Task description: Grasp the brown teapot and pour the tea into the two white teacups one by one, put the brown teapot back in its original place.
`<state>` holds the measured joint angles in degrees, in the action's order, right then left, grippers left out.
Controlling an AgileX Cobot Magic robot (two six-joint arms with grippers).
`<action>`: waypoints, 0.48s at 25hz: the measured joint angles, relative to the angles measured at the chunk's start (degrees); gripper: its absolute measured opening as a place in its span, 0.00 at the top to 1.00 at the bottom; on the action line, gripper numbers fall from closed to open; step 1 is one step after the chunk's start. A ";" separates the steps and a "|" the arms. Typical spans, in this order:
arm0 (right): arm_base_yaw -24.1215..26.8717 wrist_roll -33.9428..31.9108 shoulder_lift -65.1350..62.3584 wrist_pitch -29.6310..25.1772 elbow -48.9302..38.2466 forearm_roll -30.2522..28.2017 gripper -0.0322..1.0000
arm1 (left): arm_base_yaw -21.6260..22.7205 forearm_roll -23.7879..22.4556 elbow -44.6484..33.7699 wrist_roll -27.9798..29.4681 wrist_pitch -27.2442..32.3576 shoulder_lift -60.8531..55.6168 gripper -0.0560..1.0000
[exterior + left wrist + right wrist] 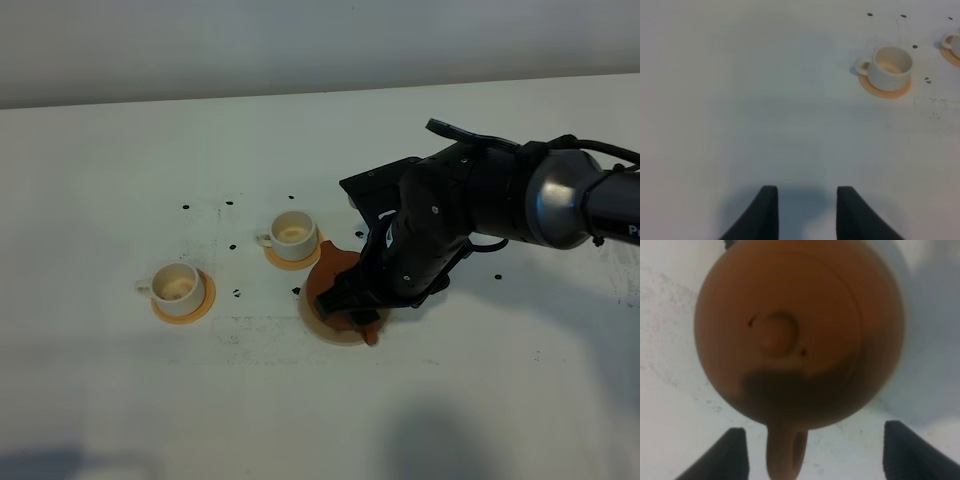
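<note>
The brown teapot (800,330) fills the right wrist view from above, its loop handle (785,455) pointing toward my right gripper (815,455). That gripper is open, one finger on each side of the handle, neither touching it. From the high camera the teapot (326,281) is on the pale beige disc (330,330), mostly hidden under my right arm. The two white teacups (178,285) (293,230) stand on orange coasters left of the pot. My left gripper (807,210) hovers over bare table, fingers apart and empty, with one teacup (891,65) ahead of it.
Small black marks dot the white table (120,150) around the cups. The orange coasters (205,305) (290,262) lie flat under the cups. My right arm (520,195) reaches in from the right edge. Soft shadow patches cover parts of the table's near edge.
</note>
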<state>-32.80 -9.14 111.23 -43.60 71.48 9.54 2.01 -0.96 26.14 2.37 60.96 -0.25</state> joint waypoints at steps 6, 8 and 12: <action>-0.12 -0.40 0.24 -0.06 0.00 -1.13 0.45 | 0.00 0.00 0.00 0.00 0.00 0.00 0.66; -0.28 -0.45 0.24 -0.06 0.00 -1.18 0.46 | 0.00 0.00 0.00 -0.06 0.00 0.00 0.66; -0.46 -0.45 0.24 -0.29 0.00 -1.25 0.47 | 0.00 0.00 0.00 -0.01 0.00 0.00 0.66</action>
<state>-33.26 -9.59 111.47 -43.89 71.48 8.29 2.01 -0.96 26.14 2.37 60.96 -0.25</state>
